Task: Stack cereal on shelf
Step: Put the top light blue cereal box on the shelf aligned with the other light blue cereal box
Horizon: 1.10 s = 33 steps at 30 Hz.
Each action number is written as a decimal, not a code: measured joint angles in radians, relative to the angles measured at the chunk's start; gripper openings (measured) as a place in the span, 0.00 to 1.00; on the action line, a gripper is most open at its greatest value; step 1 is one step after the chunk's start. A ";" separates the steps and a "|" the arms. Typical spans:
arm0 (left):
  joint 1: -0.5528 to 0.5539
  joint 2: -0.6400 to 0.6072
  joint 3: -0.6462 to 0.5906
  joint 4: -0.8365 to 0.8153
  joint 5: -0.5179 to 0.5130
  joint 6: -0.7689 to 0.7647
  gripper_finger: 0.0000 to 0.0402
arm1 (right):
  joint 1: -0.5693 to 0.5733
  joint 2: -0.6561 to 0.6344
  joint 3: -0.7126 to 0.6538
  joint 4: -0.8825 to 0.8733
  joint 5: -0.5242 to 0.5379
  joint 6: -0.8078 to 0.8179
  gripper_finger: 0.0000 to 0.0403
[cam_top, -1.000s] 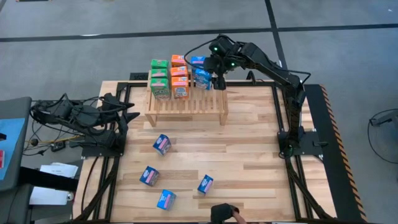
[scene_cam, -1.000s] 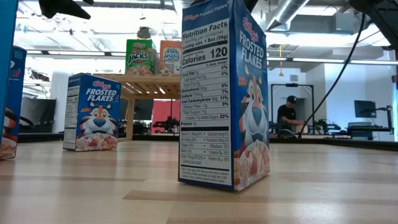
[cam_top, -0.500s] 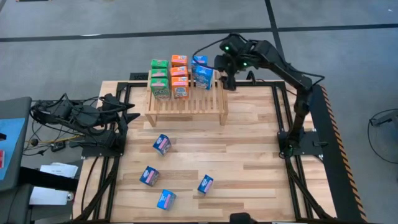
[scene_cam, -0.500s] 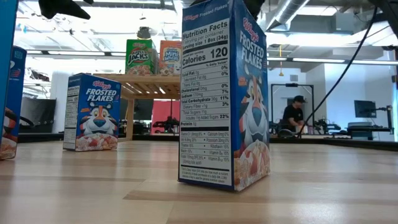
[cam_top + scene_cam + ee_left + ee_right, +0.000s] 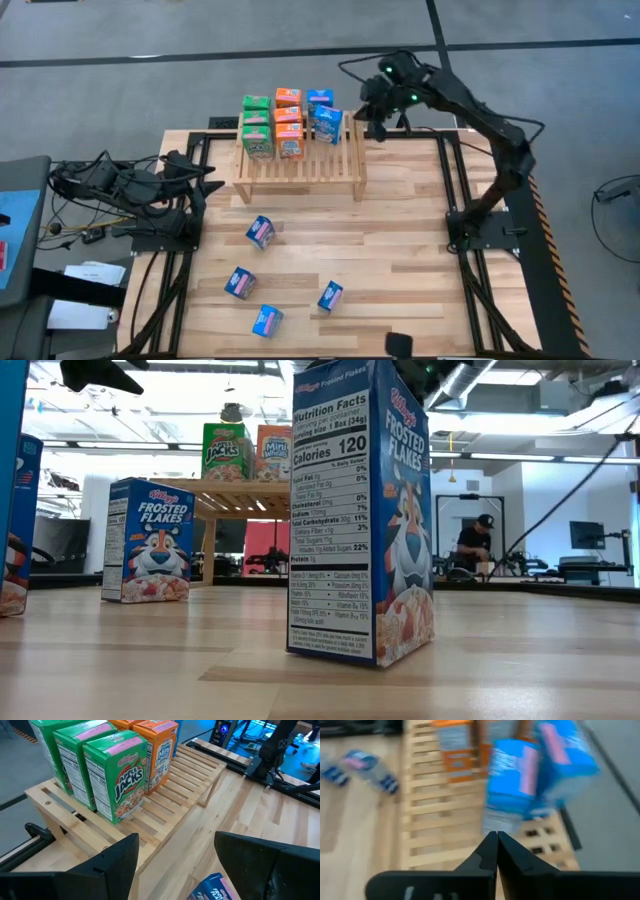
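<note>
Cereal boxes fill the far left part of the shelf (image 5: 300, 165), a light-wood slatted rack at the far side of the counter (image 5: 400, 250): a green row (image 5: 256, 125), an orange row (image 5: 289, 122) and two blue boxes (image 5: 322, 115), all upright on the bars. Four more blue boxes lie loose on the counter nearer the front, one just in front of the shelf (image 5: 261, 232), one farther forward to the left (image 5: 240, 283), one near the front edge (image 5: 266, 321) and one to its right (image 5: 330, 296). Seen from counter height, a Frosted Flakes box (image 5: 362, 510) stands close to the camera and another (image 5: 148, 540) stands farther back on the left.

Right claw (image 5: 375, 122) hovers off the right end of the shelf, beside the blue boxes but clear of them; its fingers (image 5: 496, 851) are pressed together with nothing between them. Left claw (image 5: 210, 178) waits at the counter's left edge, near the shelf's left leg, its fingers (image 5: 120, 857) spread apart and empty
</note>
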<state>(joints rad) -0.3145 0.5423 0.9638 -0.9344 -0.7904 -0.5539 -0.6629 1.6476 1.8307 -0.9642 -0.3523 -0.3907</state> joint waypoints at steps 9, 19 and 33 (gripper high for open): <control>0.000 0.000 0.000 0.001 -0.073 0.019 0.62 | 0.045 -0.148 -0.508 0.598 0.093 0.161 0.03; 0.000 0.000 0.000 0.001 -0.089 0.011 0.62 | 0.061 -0.081 -0.571 0.743 0.168 0.176 0.02; 0.000 0.000 0.000 -0.002 -0.097 0.011 0.62 | 0.046 -0.023 -0.570 0.882 0.171 0.170 0.03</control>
<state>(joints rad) -0.3141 0.5423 0.9638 -0.9367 -0.8875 -0.5430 -0.6170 1.6241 1.2610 -0.0820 -0.1815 -0.2205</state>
